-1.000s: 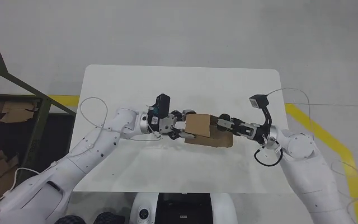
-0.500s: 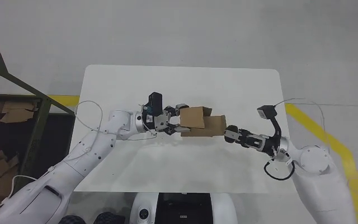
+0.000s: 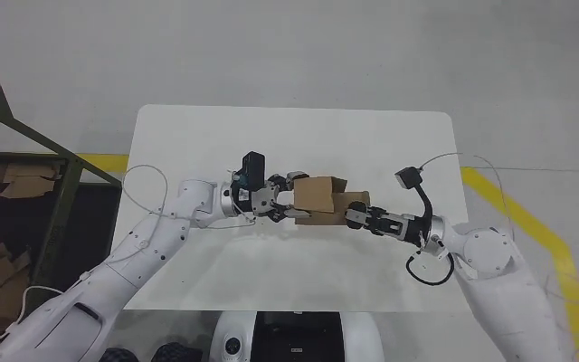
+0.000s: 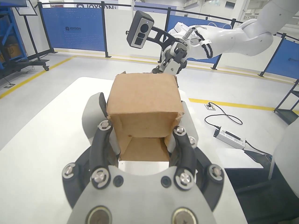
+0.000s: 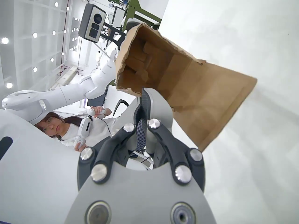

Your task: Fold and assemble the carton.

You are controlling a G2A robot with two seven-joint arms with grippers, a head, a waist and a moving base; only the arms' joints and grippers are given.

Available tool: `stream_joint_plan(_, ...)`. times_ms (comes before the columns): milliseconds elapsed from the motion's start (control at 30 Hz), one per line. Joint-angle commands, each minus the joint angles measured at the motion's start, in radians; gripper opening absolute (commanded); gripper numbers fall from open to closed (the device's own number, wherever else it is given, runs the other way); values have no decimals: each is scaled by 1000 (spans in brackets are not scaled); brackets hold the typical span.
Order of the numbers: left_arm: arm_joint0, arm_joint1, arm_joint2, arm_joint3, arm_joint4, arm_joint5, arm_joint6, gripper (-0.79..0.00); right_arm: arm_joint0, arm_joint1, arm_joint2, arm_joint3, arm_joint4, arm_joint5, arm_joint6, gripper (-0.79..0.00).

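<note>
Snugly, the carton (image 4: pixel 143 94) sits gripped in the left hand (image 4: pixel 143 117).

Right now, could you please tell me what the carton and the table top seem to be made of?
The carton looks like plain brown cardboard, matte and unprinted: its cut edges are ragged and fibrous, and its flaps hold sharp creases. The table has a smooth white top with rounded corners and a faint sheen; it may be laminate or painted board, but the look leaves that open.
</note>
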Motion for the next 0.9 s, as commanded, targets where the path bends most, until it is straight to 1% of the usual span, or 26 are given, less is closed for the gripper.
stream_joint_plan(0,2,-2,-2,-2,4,-5,3,-299,17,-3,-21,5,-3,5,-1,-785)
stream_joint_plan(333,4,-15,-10,3,26,-23,15,-296,64,-14,-96,21,0,-9,-22,-785)
stream_joint_plan(400,3,-18,-11,9,27,-26,17,-299,64,-13,-83,26,-1,-11,-30,-785)
stream_joint_plan(567,6,-22,-19,16,37,-33,25,-305,35,-2,-10,27,13,-8,-64,-785)
stream_joint_plan(733,16,-24,-31,12,47,-36,31,-314,27,6,52,26,15,21,-102,-785)
stream_joint_plan(867,28,-25,-36,1,59,-40,33,-320,48,7,64,33,0,62,-127,-785)
